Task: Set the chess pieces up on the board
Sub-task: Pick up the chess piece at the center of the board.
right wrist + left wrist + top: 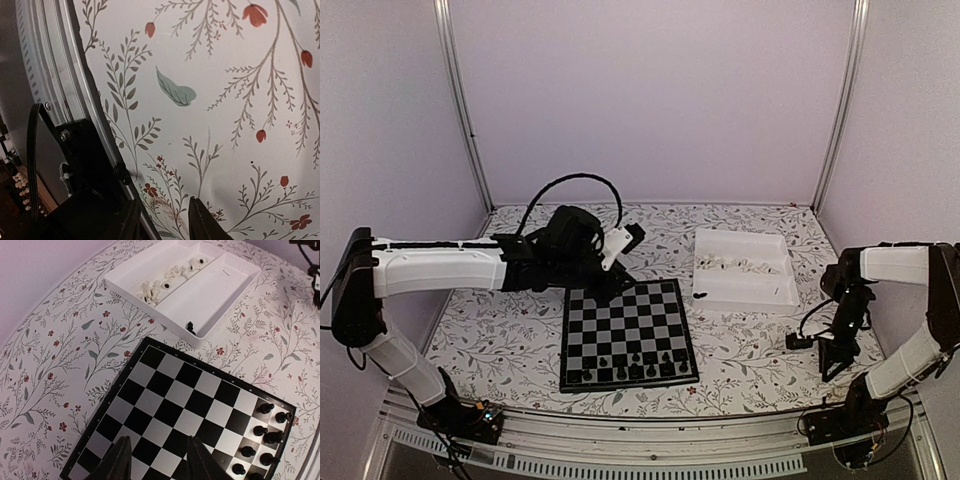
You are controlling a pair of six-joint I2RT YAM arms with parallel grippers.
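Right tool (pixel 828 362): it is being held low over the counter (pixel 510 330) at its near right edge, well apart from the board. Its fingers are being shown apart in the right wrist view, with only patterned cloth between them, so nothing is being gripped. It is judged to be parked clear of the work.
Black chess pieces (pixel 632 360): these are being kept upright in the board's nearest rows, with gaps being left among them. Their kinds and exact count are not being made out.
Board (pixel 620 315): it is lying flat mid-counter, slightly skewed, with most squares bare. The setup is judged to be at an early stage.
Left tool (pixel 160 465): it is being hovered above the far left part of the board. Its fingers are being held apart, with bare squares showing between them and nothing gripped. The spot is judged to suit travel between tray and board. In the top view its tips are being hidden by the arm itself.
Tray (pixel 760 292): it is sitting just beyond the board's far right corner, not touching it, and is serving as the store of pieces.
Lone black piece (pixel 701 296): it is resting in the near compartment at the board-side end. Whether it is upright or tipped cannot be told.
White chess pieces (pixel 732 265): these are lying tumbled in the far compartment and are too small to be sorted by kind.
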